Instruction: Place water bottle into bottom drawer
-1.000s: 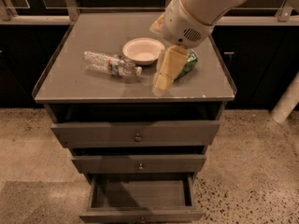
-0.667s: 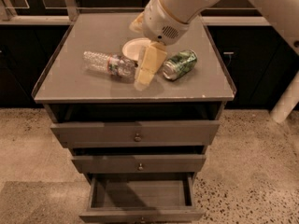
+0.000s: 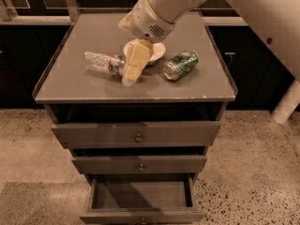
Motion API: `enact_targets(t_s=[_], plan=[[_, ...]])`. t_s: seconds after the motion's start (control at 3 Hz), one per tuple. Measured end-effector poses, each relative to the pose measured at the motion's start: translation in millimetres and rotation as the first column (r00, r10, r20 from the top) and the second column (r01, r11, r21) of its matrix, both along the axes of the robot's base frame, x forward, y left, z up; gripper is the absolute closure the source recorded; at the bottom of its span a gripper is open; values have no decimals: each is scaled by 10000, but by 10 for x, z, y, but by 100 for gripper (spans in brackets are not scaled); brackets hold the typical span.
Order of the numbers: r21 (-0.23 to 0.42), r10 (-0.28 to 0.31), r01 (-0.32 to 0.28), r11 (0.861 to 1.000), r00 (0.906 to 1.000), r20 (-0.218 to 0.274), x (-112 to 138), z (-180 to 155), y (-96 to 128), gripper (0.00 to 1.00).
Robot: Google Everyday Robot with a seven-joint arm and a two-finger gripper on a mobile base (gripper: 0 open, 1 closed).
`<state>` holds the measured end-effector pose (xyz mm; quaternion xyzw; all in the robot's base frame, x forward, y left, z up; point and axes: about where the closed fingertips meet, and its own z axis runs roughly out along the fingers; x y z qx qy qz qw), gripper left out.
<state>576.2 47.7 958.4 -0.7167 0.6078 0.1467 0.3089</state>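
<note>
Shift since earlier frames: gripper (image 3: 131, 73) has travelled left across the table (image 3: 101, 29), off the can side and over toward the bottle; nothing else has moved.
Gripper position: over the front-centre of the table, pointing down and slightly left, tip near the table's front edge.
Grip state: open, holding nothing.
Water bottle (image 3: 100, 62): lying on its side on the table, left of centre, clear ribbed end to the left, label band toward the right; right end hidden behind the gripper.
Contact: gripper overlaps the bottle's right end; touching or not, cannot tell.
Bowl (image 3: 158, 49): white, behind the gripper and partly covered by it.
Can (image 3: 181, 65): green, on its side, right of the gripper and apart from it, fully in view.
Bottom drawer (image 3: 140, 195): pulled out, interior showing, bottle not in it.
Upper two drawers (image 3: 137, 135): fronts pushed in above it, each with a small round knob.
Arm (image 3: 161, 8): white, comes in from upper right.
</note>
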Motion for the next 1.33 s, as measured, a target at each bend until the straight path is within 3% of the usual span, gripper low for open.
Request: enact_targets(t_s=[0.33, 1.0, 1.33], plan=[[2, -293, 293, 9996, 9993, 214, 5, 25, -57, 0], [385, -208, 199, 9991, 9995, 248, 511, -73, -11, 0], [742, -236, 237, 9970, 9997, -25, 833, -236, 70, 0]])
